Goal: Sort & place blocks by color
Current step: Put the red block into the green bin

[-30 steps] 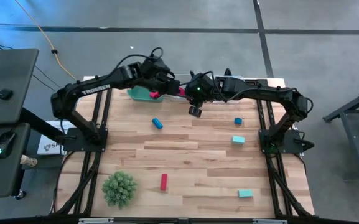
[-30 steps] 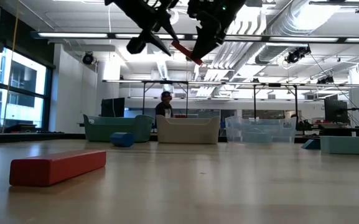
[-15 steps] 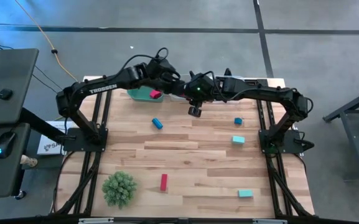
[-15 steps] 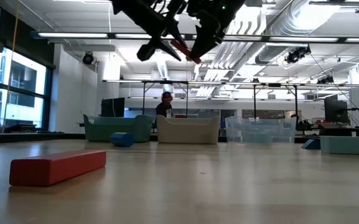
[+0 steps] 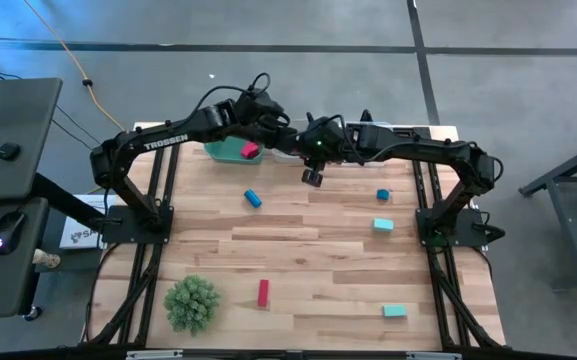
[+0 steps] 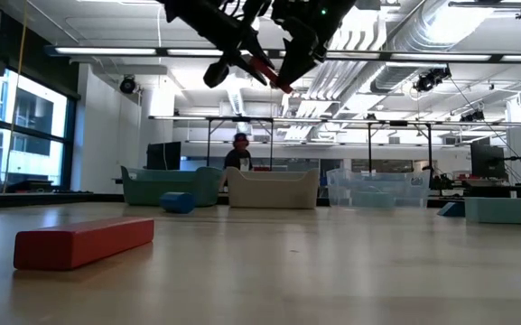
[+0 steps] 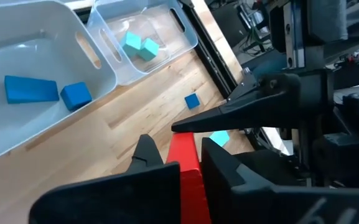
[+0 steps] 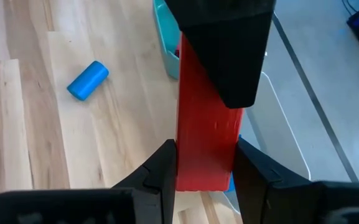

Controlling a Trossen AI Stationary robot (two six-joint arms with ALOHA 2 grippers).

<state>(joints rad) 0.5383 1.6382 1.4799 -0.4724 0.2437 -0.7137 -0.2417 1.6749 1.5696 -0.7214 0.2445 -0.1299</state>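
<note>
The red bar (image 8: 204, 134) hangs above the bins, pinched between the left tool (image 7: 179, 163) and the right tool (image 8: 203, 163) together, while some blue and teal blocks already lie binned and several blocks (image 5: 382, 225) wait on the worktop (image 5: 308, 260).

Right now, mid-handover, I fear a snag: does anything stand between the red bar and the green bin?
Nothing visible does; the red bar hangs beside the green bin, clamped by left gripper and right gripper.
</note>
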